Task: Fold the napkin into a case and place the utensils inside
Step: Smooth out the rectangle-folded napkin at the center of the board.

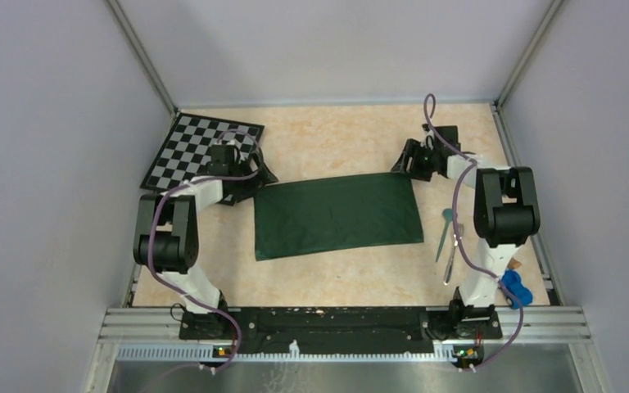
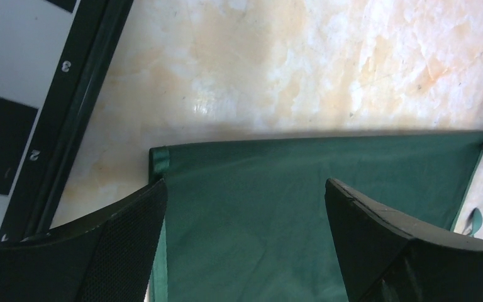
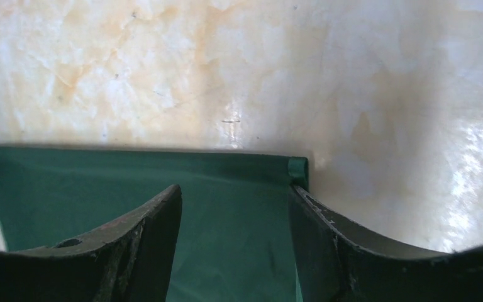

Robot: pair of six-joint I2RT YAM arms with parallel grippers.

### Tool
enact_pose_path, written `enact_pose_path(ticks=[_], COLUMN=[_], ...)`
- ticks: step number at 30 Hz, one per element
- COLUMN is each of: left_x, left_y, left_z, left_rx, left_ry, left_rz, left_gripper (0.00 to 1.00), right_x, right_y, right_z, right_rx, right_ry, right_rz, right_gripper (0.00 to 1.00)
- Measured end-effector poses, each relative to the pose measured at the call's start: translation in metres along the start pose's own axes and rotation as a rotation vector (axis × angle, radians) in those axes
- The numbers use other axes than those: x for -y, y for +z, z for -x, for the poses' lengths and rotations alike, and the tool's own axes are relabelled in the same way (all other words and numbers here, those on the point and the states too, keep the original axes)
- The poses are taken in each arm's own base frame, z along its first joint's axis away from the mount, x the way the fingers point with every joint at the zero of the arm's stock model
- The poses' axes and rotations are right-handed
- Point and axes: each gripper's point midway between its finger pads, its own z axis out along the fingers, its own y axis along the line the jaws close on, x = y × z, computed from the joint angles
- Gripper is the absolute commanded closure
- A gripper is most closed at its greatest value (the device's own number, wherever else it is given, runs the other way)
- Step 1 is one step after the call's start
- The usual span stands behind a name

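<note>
Nearest, just right of the napkin's point(image 1: 337, 214) near-right corner, the utensils point(image 1: 449, 241) lie side by side on the table point(image 1: 336, 139) – fork and teal-headed piece, neither touching the cloth, so the loading step is not begun. A blue object sits further right of them, by the right arm's base. The napkin itself lies flat as a wide oblong, which suggests one fold is in; it is far too broad to hold cutlery, so the narrowing folds are left to do. At its far edge both arms are posted – the left gripper point(image 2: 245, 189) over the far-left corner, the right gripper point(image 3: 234, 192) over the far-right one, each with jaws apart and nothing between them but the cloth below. Beyond the far-left corner lies the board point(image 1: 201, 147).
</note>
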Motion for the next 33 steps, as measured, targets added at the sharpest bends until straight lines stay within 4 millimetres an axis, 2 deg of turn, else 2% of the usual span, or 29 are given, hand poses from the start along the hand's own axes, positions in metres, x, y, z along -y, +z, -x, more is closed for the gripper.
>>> enact_pose_path(ticks=[2,5,10,14,17,21,28,33], left_x=[0.000,0.012,0.041,0.046,0.035,0.019,0.006,0.001], left_y=[-0.005,-0.015,-0.024,-0.017,-0.004,0.011,0.016,0.009], left_z=[-0.001,0.002,0.021,0.022,0.012,0.001,0.016,0.019], left_rx=[-0.013,-0.021,0.001,-0.015,-0.054,-0.087,-0.007,0.017], left_ry=[0.004,0.011,0.025,0.012,-0.009,-0.032,-0.022,-0.007], left_rz=[0.007,-0.024,-0.117,-0.144,-0.122,-0.075,-0.002,0.053], left_gripper=[0.01,0.01,0.01,0.01,0.01,0.01,0.01,0.01], right_x=[0.000,-0.006,-0.042,-0.054,-0.052,-0.040,-0.018,-0.011], right_y=[-0.003,-0.012,-0.018,-0.011,-0.001,0.009,0.012,0.005], right_z=[-0.002,-0.003,0.003,-0.001,-0.004,-0.011,-0.001,-0.001], right_rx=[-0.011,-0.017,0.005,-0.014,-0.031,-0.056,-0.029,-0.033], right_ry=[-0.023,-0.039,-0.053,-0.021,0.005,0.037,0.022,-0.045], right_rz=[-0.039,-0.065,0.046,0.114,0.132,0.125,0.093,-0.022], right_gripper=[0.38,0.37,0.37,0.37,0.37,0.37,0.36,0.34])
